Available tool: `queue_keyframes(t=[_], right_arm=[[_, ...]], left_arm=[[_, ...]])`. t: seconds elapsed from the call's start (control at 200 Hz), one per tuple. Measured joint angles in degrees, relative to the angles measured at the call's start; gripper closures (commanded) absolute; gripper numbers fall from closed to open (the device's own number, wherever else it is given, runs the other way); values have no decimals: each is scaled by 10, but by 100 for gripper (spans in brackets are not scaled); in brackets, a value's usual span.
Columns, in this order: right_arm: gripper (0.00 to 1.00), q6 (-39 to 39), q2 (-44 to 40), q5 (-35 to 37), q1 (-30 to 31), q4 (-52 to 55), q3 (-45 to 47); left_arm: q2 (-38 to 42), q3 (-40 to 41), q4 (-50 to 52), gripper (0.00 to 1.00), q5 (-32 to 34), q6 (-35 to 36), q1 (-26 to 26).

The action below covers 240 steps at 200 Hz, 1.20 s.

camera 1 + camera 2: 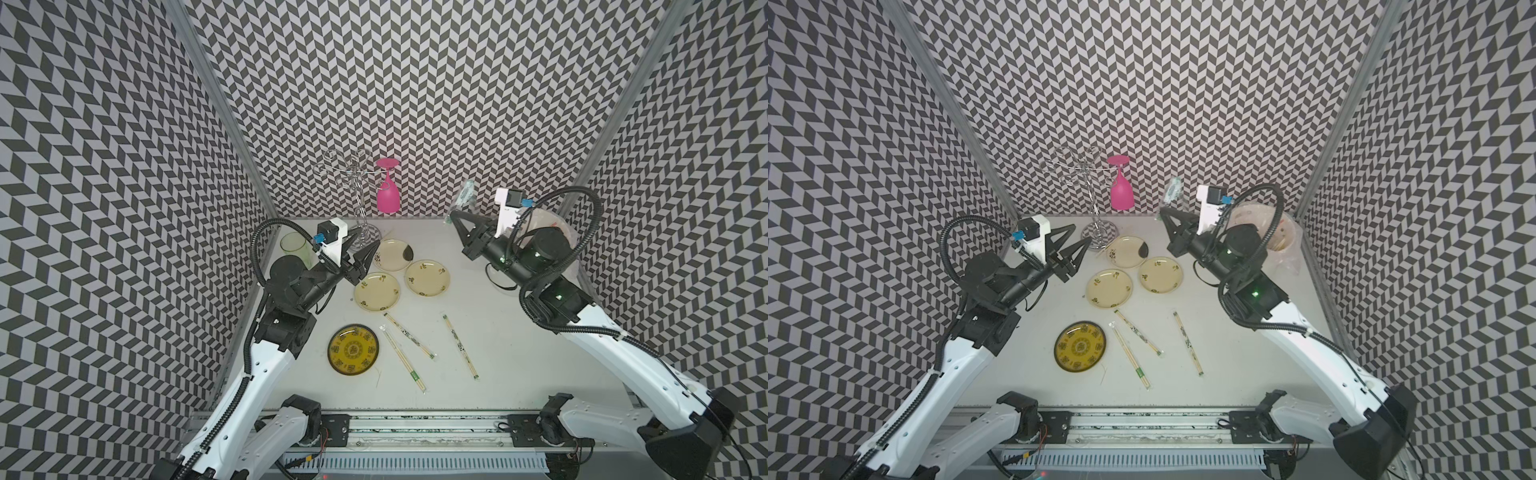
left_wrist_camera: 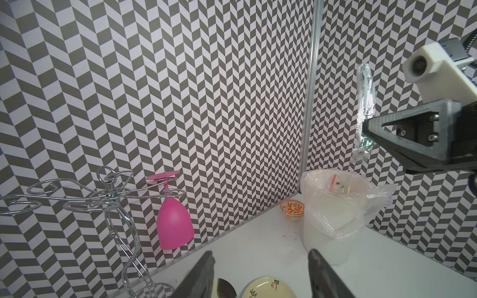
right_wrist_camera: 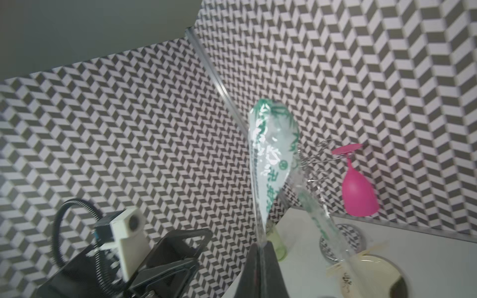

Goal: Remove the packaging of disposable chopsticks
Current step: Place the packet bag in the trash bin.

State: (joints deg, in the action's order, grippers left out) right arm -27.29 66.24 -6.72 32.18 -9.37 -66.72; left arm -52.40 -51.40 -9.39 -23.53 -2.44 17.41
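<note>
right pincer [image 1: 451,216] clamped shut on a long narrow clear plastic sleeve with green print [image 1: 464,198], raised well above the white tabletop [image 1: 519,353] near the back wall. in the right wrist view, gripped partway along its length: one end puffed and upright above the closed tips, the other trailing down toward a plate. left pincer [image 1: 369,239] open and holding nothing, black fingers [image 2: 201,276] spread well apart, over the near edge of a round cream plate with a dark patch [image 1: 392,254]. across that plate's rim, a pair of bare pale tan wooden chopsticks [image 3: 374,249]. just beside it, a second cream plate [image 1: 377,291] and a third cream plate [image 1: 427,277]. nearer the robot, a round yellow-patterned plate with a dark rim [image 1: 353,349]. to that plate's right, flat on the tabletop, three wrapped pairs of pale chopsticks: one in a clear sleeve with a green band [image 1: 404,358]; one in a clear sleeve with black-and-white prints [image 1: 409,334] just beside it, far ends close together; a third sleeve with like prints [image 1: 459,347] lying apart, further right. by the left arm, a translucent green cup [image 1: 295,247]. at the back wall, a chrome wire rack [image 1: 353,174] with a pink goblet [image 1: 388,195] hung upside down. in the back right corner, a white bin lined with a clear bag [image 2: 317,232], and a small orange-patterned bowl [image 2: 293,209] just beside it.
</note>
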Motion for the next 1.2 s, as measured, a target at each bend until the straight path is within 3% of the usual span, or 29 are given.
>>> queue_keyframes(t=[0.24, 0.446, 0.661, 0.811, 0.931, 1.142, 1.202], right_arm=[[100, 13, -13, 37, -149, 68, 29], [100, -9, 18, 3, -254, 93, 49], [100, -50, 42, -34, -321, 95, 78], [74, -68, 48, -45, -333, 96, 78], [66, -74, 47, -46, -335, 95, 77], [64, -78, 27, -40, -335, 107, 70], [52, -81, 18, -40, -335, 107, 69]], left_arm=[[0, 1, 0, 41, 2, 0, 0], [0, 1, 0, 41, 4, 0, 0], [0, 1, 0, 41, 9, 0, 1], [0, 1, 0, 41, 13, 2, 2], [2, 1, 0, 41, 14, 3, 2], [7, 1, 0, 41, 14, 5, 2], [8, 1, 0, 41, 14, 5, 2]])
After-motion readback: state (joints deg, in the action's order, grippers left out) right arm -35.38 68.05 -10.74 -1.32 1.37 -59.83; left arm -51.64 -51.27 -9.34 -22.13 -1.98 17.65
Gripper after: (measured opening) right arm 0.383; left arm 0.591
